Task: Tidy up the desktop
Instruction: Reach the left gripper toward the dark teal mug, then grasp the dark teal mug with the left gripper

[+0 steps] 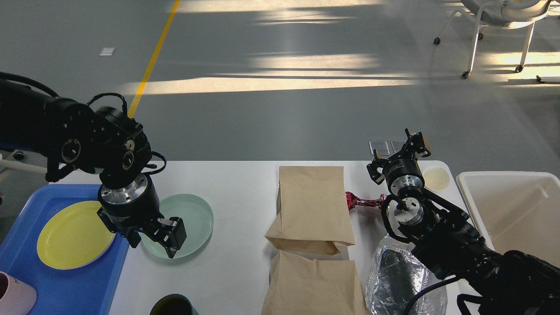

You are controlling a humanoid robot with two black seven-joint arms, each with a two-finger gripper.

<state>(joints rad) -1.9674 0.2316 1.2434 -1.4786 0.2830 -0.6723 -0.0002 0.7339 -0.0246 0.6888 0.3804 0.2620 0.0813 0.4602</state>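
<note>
The white worktop [236,183] fills the near middle of the view, with a blue tray [65,284] at its left edge and an off-white bin [516,205] at its right. The left pincer [153,238] hangs open over the rim of a pale green plate [192,218], gripping nothing. The plate looks hard, smooth and breakable, so its thin edge seems the best place to pinch. The right pincer [411,146] is wide open and empty. Two brown paper bags [313,205] look light and soft.
</note>
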